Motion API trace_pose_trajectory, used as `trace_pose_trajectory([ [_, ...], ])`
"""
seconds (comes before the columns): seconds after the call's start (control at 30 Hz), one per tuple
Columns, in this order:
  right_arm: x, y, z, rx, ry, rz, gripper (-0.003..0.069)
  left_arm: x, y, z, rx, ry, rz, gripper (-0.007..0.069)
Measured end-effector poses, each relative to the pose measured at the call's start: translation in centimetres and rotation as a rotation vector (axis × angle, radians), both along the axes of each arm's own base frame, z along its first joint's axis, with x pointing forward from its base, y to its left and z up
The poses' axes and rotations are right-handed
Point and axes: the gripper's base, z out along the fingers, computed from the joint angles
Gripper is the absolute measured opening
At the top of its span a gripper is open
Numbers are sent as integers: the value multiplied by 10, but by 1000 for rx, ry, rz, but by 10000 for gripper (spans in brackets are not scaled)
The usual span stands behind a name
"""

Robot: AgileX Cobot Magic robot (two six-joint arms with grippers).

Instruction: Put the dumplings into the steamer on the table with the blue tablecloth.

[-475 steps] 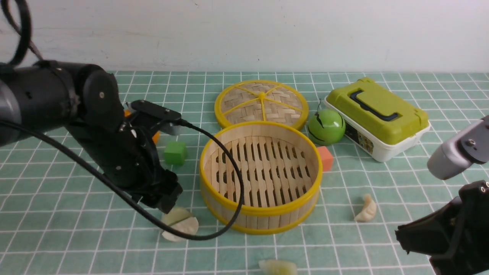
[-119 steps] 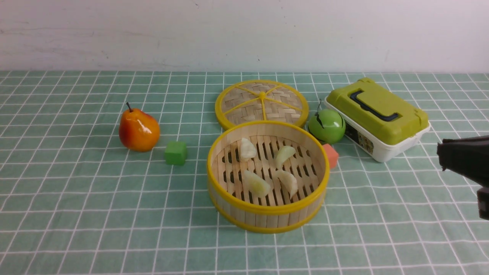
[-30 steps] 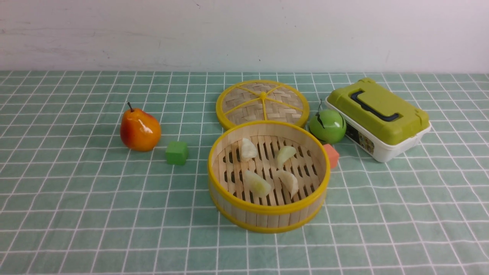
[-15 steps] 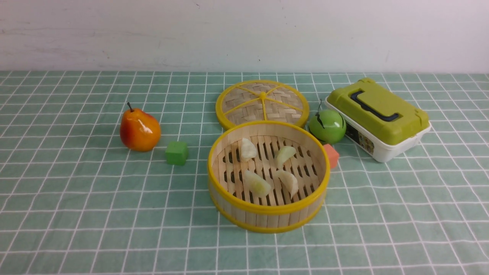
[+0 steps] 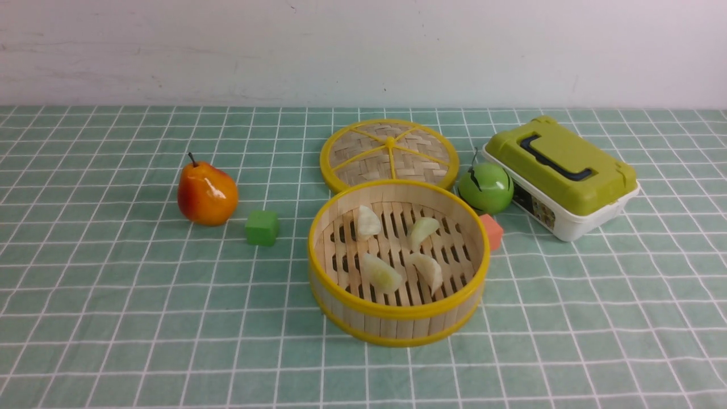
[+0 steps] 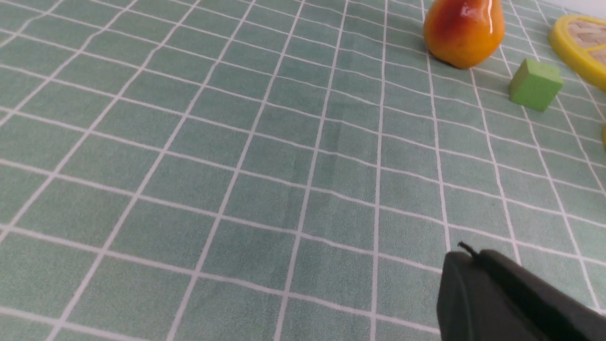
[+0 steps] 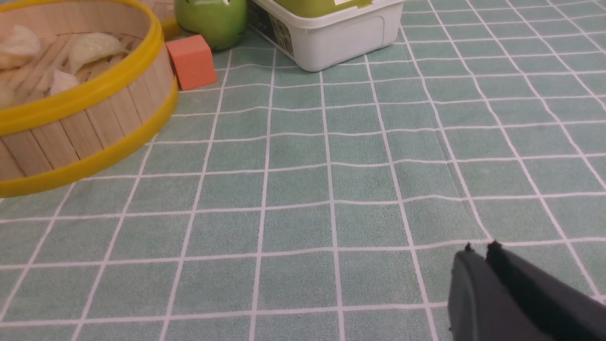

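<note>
Although left gripper and right gripper were closed and empty, a low sweep could have jolted the steamer, shifting the dumplings.

From my station, 4 dumplings lay in the steamer, its lid behind, the pear far left.

Tabletop test area, probably in a lab: white-gridded blue-green cloth, scuffed plain white wall, and dark robot gripper tips in a wrist view.
</note>
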Motion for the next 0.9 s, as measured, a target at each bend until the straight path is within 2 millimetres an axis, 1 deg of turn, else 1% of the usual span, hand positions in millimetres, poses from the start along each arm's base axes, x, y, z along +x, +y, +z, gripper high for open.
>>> trace_pose_trajectory([
  [0.17,0,0,0,0,0,0,40,0,-2,0,9,0,-39,-14],
  [0.9,0,0,0,0,0,0,67,0,-2,0,9,3,-42,-14],
])
